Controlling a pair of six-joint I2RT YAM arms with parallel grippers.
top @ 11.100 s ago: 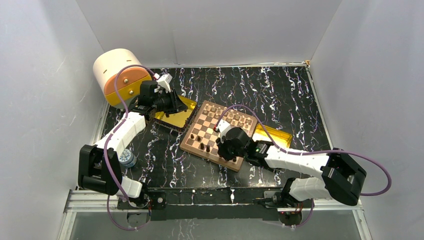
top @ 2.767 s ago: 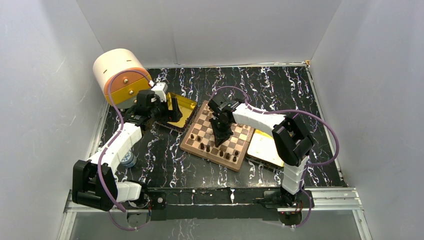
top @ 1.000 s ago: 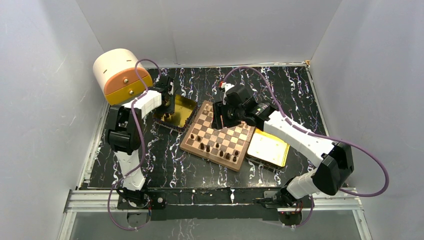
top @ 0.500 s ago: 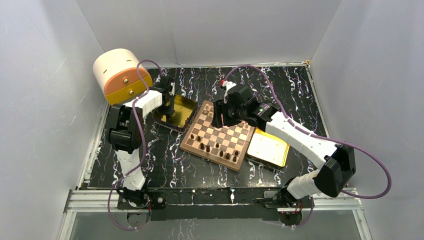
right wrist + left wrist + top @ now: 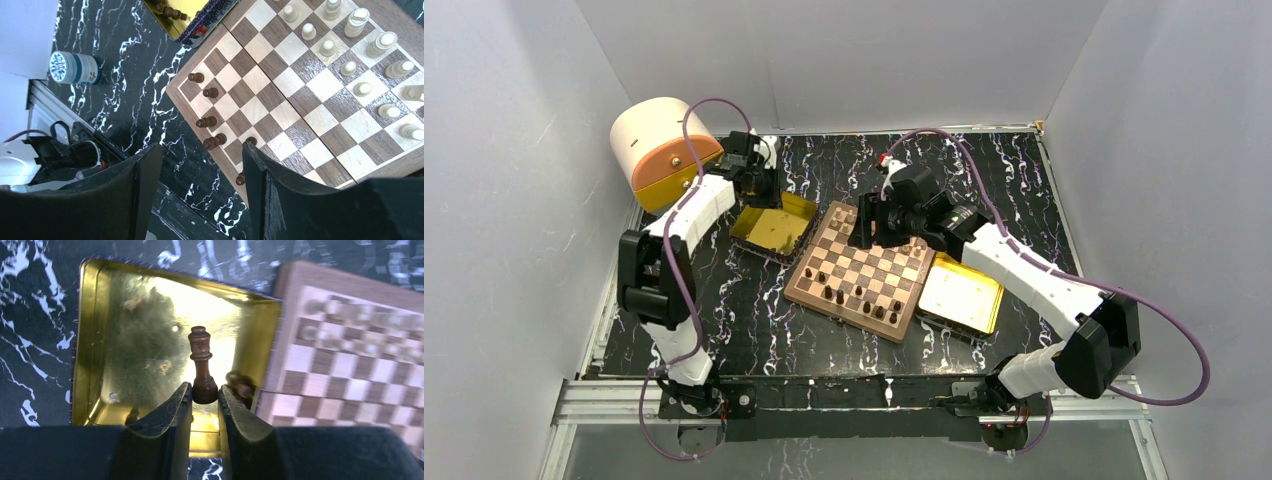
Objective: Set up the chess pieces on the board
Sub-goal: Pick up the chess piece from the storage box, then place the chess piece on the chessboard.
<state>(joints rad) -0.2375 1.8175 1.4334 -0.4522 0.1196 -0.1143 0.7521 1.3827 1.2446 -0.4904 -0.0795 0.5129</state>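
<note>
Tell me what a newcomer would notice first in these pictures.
First, the dark chess piece pinched by its base in the left tool, over the shiny gold tray beside the chessboard. Then the board itself, mid-table: light pieces ranked along one side, a few dark pieces along the opposite edge, and the right tool hanging open above it.

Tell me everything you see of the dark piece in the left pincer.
The dark piece is glossy turned brown wood: bulbous base, slim stem, collar, and a stepped crown. In the wrist view it stands upright, its base pinched in the left pincer, seen against the floor of the gold tray. Whether it is lifted clear of the tray I cannot tell. Only the pincer touches it.
</note>
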